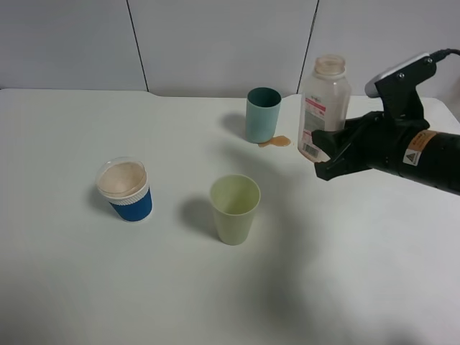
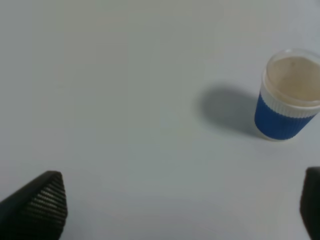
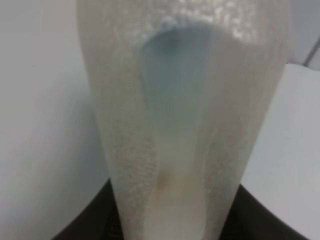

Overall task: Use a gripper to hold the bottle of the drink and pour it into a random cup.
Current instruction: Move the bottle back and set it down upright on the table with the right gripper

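My right gripper (image 1: 325,152) is shut on the lower part of the translucent bottle (image 1: 323,108), which stands upright above the table with its white-and-red label facing left. The bottle fills the right wrist view (image 3: 185,115) and looks nearly empty. The teal cup (image 1: 262,115) stands just left of the bottle at the back. A small puddle of brown drink (image 1: 276,141) lies on the table at the cup's base. My left gripper (image 2: 182,205) is open over bare table; only its fingertips (image 2: 45,200) show. It is not in the high view.
A pale yellow-green cup (image 1: 234,208) stands mid-table. A blue ribbed cup with a white rim (image 1: 126,190), holding something pale brown, stands to the left and shows in the left wrist view (image 2: 287,102). The white table (image 1: 86,287) meets a grey wall behind.
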Action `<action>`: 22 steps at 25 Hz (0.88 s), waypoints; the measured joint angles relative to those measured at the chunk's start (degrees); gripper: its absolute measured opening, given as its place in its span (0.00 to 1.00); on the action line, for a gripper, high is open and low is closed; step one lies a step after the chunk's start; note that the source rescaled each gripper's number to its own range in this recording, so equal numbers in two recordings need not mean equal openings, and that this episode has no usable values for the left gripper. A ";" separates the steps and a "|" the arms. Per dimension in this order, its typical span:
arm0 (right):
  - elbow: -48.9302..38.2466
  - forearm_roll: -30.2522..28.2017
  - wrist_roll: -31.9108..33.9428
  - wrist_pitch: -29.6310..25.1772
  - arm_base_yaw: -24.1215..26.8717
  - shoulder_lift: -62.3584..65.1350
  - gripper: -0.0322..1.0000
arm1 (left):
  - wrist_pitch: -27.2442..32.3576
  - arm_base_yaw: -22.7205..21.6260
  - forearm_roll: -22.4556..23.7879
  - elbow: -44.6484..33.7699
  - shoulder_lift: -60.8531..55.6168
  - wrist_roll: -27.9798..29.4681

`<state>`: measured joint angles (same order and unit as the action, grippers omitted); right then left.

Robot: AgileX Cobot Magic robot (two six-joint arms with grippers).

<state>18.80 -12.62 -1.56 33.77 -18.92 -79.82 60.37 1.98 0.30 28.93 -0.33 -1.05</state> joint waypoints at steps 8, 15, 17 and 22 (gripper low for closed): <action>-9.56 18.74 -10.87 20.26 0.64 -3.17 0.03 | 0.00 0.00 0.00 0.00 0.00 0.00; -11.62 30.39 -11.13 28.74 0.64 -13.91 0.03 | 0.00 0.00 0.00 0.00 0.00 0.00; -11.69 31.09 -9.84 32.49 0.64 -18.16 0.03 | 0.00 0.00 0.00 0.00 0.00 0.00; -11.07 31.58 -5.98 34.94 0.64 -28.07 0.03 | 0.00 0.00 0.00 0.00 0.00 0.00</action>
<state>7.73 18.97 -7.54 68.72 -18.27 -107.89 60.37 1.98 0.30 28.93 -0.33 -1.05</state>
